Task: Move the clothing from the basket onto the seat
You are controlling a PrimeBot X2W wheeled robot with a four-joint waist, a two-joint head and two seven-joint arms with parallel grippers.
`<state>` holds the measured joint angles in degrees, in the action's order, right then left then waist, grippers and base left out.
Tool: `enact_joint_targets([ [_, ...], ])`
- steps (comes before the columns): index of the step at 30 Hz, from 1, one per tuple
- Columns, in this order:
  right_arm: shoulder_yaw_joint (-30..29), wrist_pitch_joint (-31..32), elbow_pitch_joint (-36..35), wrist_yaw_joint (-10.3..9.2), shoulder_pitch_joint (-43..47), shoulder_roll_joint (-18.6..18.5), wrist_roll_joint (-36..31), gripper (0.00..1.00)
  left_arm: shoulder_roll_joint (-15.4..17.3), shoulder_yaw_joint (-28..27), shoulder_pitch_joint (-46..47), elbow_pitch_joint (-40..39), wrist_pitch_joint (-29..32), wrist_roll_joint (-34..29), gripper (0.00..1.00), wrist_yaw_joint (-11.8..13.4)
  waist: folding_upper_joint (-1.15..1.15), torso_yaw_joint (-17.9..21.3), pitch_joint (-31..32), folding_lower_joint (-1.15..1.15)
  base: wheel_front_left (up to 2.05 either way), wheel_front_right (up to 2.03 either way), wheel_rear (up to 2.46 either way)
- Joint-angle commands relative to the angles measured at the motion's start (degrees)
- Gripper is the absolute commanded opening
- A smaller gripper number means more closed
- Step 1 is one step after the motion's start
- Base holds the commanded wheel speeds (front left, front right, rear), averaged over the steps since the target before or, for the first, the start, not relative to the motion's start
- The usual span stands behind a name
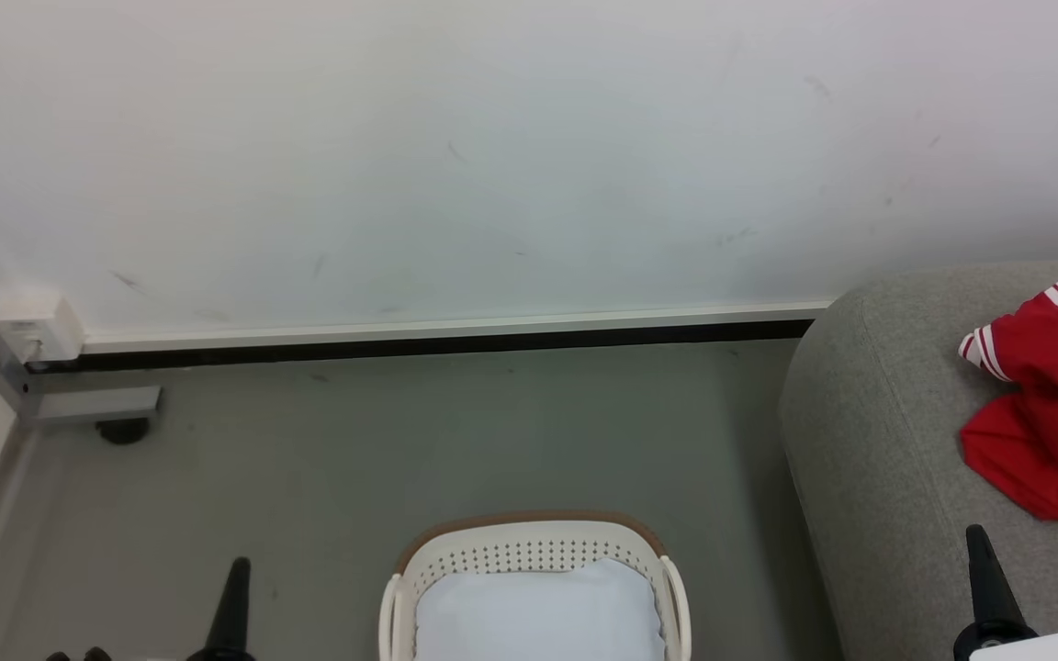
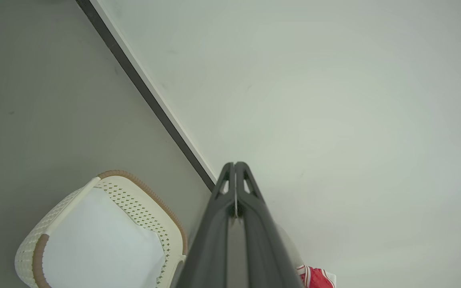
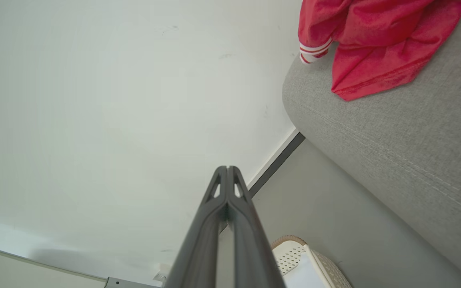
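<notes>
Crumpled red clothing (image 1: 1052,413) (striped cuff toward wall (image 1: 492,138)) on grey woven seat (image 1: 869,441); perforated rounded basket (image 1: 529,549); left gripper (image 2: 235,164), right gripper (image 3: 227,168): fingers pressed together.

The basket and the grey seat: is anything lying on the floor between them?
No, the stretch is bare: in the head view plain grey floor runs from the basket to the seat.
</notes>
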<state>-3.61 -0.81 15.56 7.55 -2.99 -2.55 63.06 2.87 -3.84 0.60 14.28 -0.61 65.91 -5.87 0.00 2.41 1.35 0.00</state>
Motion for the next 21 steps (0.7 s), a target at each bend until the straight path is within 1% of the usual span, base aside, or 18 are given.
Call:
enact_joint_targets([
  [1, -0.3, 0.4, -0.68, -0.06, -1.16, -0.5, 1.61, 0.0, 0.26, -0.43, 1.2, -0.55, 0.39, 1.55, 0.0, -0.35, 0.0, -0.06, -0.04, 0.0, 0.0, 0.0, 0.0],
  [21, -1.38, 3.17, -1.07, -0.08, -2.11, -0.54, 12.39, 0.0, 0.19, -1.36, 3.1, -0.45, 3.07, 11.15, 0.0, -0.89, 0.0, -0.83, -0.53, 0.0, 0.0, 0.0, 0.0],
])
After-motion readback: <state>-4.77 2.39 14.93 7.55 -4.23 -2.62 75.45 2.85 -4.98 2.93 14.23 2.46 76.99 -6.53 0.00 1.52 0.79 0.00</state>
